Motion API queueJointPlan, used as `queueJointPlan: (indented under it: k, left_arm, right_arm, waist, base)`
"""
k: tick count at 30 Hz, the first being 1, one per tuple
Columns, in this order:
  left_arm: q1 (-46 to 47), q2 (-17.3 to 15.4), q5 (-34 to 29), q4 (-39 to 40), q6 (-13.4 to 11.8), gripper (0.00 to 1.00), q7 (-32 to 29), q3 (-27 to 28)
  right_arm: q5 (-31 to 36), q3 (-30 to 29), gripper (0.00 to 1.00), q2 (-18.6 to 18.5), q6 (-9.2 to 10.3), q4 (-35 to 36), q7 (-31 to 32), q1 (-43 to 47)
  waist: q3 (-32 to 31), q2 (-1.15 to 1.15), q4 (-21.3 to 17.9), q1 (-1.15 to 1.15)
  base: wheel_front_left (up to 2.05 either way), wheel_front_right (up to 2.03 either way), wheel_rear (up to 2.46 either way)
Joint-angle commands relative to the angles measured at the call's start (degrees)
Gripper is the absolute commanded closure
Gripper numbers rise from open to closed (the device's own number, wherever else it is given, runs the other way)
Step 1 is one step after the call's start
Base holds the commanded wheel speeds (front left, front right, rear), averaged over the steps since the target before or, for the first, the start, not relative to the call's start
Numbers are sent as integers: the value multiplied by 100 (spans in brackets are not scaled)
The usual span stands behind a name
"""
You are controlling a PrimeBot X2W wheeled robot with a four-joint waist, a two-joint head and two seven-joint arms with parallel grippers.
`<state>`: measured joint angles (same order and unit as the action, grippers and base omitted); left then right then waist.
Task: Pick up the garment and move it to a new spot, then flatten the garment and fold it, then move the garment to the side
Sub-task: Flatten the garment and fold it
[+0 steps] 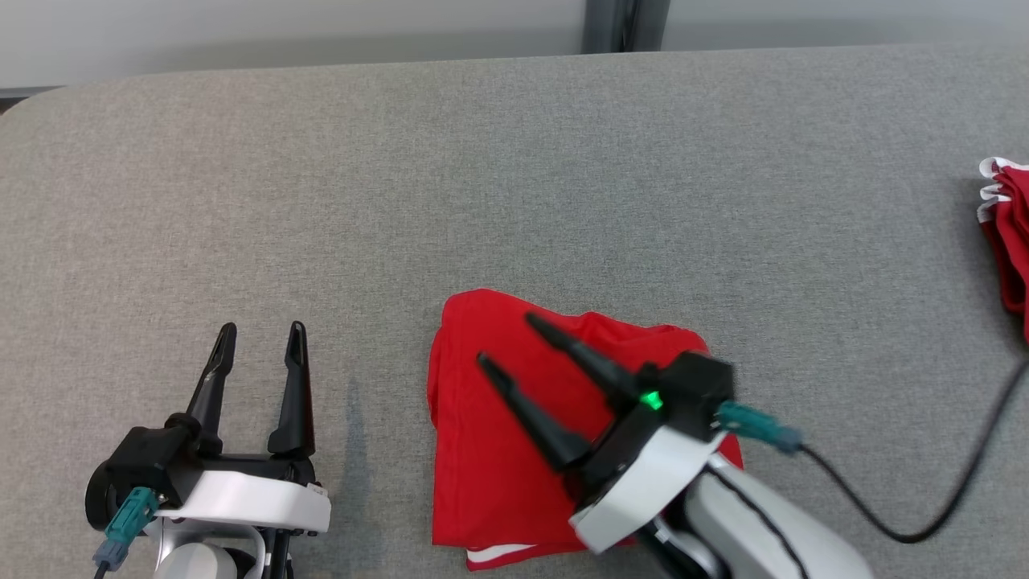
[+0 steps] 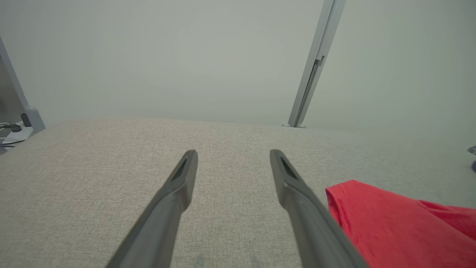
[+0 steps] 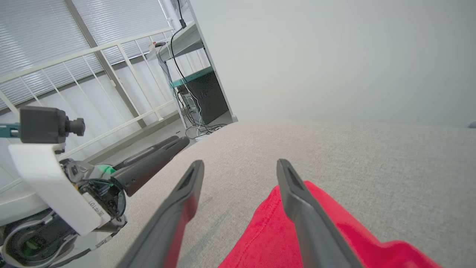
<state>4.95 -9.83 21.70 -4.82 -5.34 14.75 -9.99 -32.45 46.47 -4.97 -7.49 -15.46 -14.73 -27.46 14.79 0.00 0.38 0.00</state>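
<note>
A red garment [image 1: 498, 434] lies folded into a rough square on the grey table [image 1: 514, 201], near the front middle, with a white trim strip at its front edge. My right gripper [image 1: 508, 339] hovers open over the garment, fingers pointing toward the far left, nothing between them. The right wrist view shows those open fingers [image 3: 293, 193] above the red garment [image 3: 275, 230]. My left gripper [image 1: 262, 331] stands open to the garment's left, apart from it. In the left wrist view the garment [image 2: 390, 223] lies right of my left gripper [image 2: 233, 154].
More red cloth with white trim [image 1: 1009, 233] lies at the table's far right edge. A black cable [image 1: 949, 498] runs from my right wrist across the table. The table's left edge [image 3: 193, 149] drops off beyond my left arm [image 3: 67, 193]; shelving and railings stand beyond.
</note>
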Motion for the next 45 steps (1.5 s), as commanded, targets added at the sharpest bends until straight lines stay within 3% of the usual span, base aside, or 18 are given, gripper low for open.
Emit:
queueJointPlan:
  k: [1, 12, 18, 32, 45]
  left_arm:
    - [50, -24, 20, -10, 12, 0, 30, 34]
    - [-87, -87, -34, 12, -48, 0, 39, 135]
    - [-271, -168, -84, 133, -175, 0, 42, 243]
    - [-868, -428, 96, 430, -283, 0, -158, 482]
    - [-1407, -519, 99, 625, -404, 0, -558, 362]
  right_arm:
    - [81, -195, 0, -115, -1, 127, -45, 75]
    - [1104, -2993, 0, -622, -1, 1050, -49, 1181]
    - [1386, -3994, 0, -717, -1, 1074, 115, 1789]
    - [1486, -4241, 0, -661, -1, 1143, 507, 2614]
    - [1560, -4444, 0, -540, -1, 1366, 714, 3239]
  waist:
    - [-8, 0, -21, 0]
    - [-157, 0, -144, 0]
    - [-359, 0, -191, 0]
    - [-1090, 0, -211, 0]
    - [-1489, 0, -241, 0]
  base:
    - [0, 0, 0]
    - [0, 0, 0]
    - [0, 0, 0]
    - [0, 0, 0]
    - [0, 0, 0]
